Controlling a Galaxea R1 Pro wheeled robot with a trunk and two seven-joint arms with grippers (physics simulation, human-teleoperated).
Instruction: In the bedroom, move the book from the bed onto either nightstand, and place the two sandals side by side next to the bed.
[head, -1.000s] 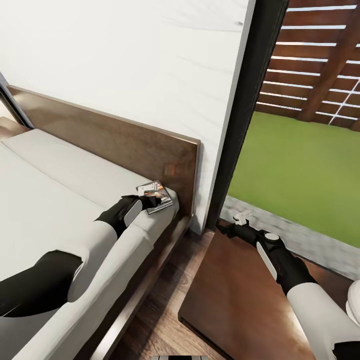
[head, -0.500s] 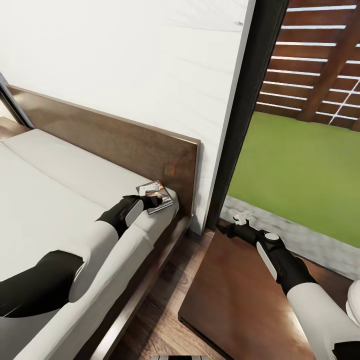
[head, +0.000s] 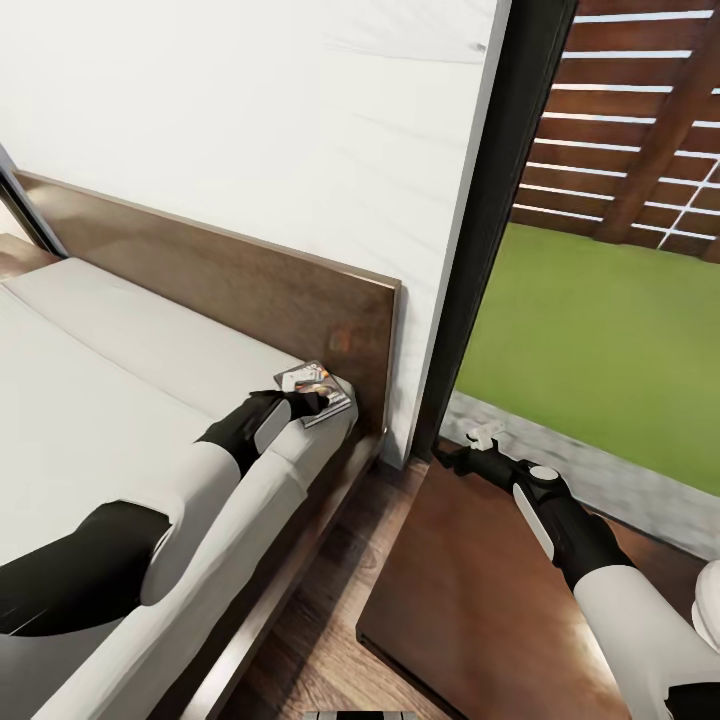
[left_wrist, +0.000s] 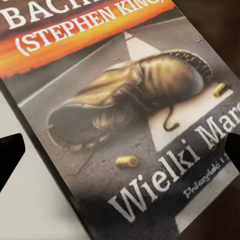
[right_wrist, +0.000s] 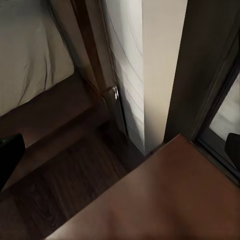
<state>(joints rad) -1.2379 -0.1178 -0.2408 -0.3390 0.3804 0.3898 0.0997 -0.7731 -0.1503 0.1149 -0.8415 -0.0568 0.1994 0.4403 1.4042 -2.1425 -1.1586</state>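
The near part of the small dark paperback book (head: 316, 391) is hidden under the black left pincer (head: 312, 399) in the head view, so only its far half and right corner show there. In the left wrist view the cover (left_wrist: 125, 120) is cut off on several sides; one can read white lettering, an orange band and a greyish picture of an old shoe. The book lies at the far right corner of the pale grey-white mattress of the large low bed (head: 110, 370), just in front of the wide plain wooden headboard (head: 250, 290).

The left pincer stands wide open, with one black fingertip (left_wrist: 11, 155) at each side of the book in the wrist view. Whether the fingertips touch the book's edges I cannot tell; it does not look clamped.

The right pincer (head: 452, 460) is small and dark in the head view, above the far left corner of the low dark brown glossy nightstand (head: 470, 610). In the right wrist view its two fingertips (right_wrist: 10, 152) sit far apart with nothing between them, above the nightstand top (right_wrist: 165, 200) and the brown wood-plank floor (right_wrist: 70, 185). At the right edge of the head view a white round lamp base (head: 707, 600) is mostly cut off.
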